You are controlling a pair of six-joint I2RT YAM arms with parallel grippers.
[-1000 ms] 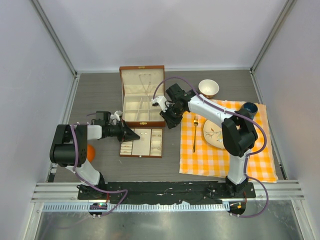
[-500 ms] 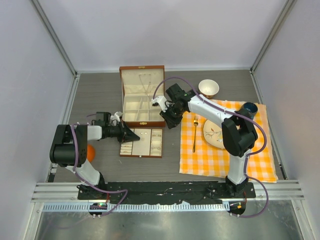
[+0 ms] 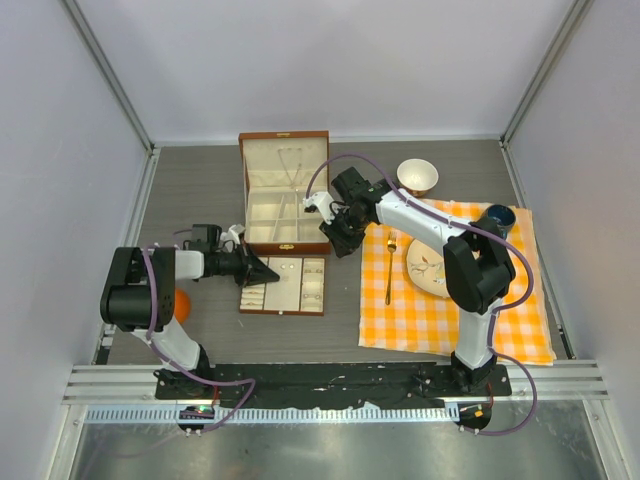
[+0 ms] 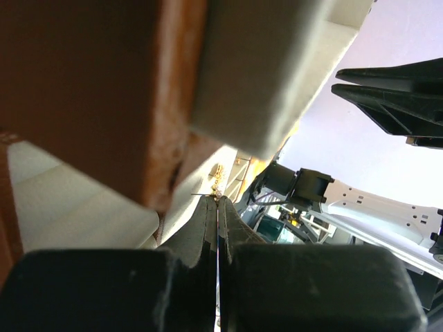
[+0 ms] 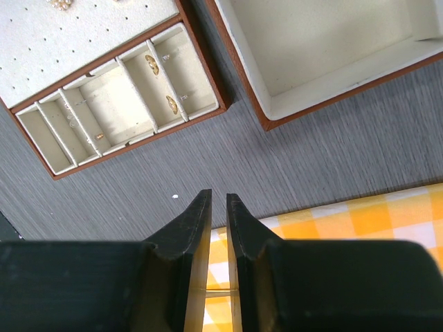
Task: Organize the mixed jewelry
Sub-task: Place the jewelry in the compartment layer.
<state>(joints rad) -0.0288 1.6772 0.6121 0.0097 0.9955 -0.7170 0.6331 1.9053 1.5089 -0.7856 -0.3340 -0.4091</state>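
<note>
In the top view my left gripper (image 3: pixel 273 271) reaches over the upper left corner of the cream-lined tray (image 3: pixel 286 308), just in front of the open brown wooden box (image 3: pixel 284 247). In the left wrist view it (image 4: pixel 218 200) is shut, and a tiny gold beaded jewelry piece (image 4: pixel 219 177) with a thin pin sticks out at its tips. My right gripper (image 3: pixel 338 243) hovers by the box's front right corner. In its own view it (image 5: pixel 218 198) stands narrowly open with nothing between, above grey table. Small gold pieces (image 5: pixel 151 64) lie in the tray's compartments (image 5: pixel 104 114). A thin chain (image 3: pixel 291 165) hangs in the lid.
An orange checked cloth (image 3: pixel 500 310) on the right carries a gold fork (image 3: pixel 389 268), a plate (image 3: pixel 428 265) and a dark blue cup (image 3: pixel 497 217). A cream bowl (image 3: pixel 417 176) stands behind it. An orange ball (image 3: pixel 182 303) sits by the left arm. A white speck (image 5: pixel 175 196) lies on the table.
</note>
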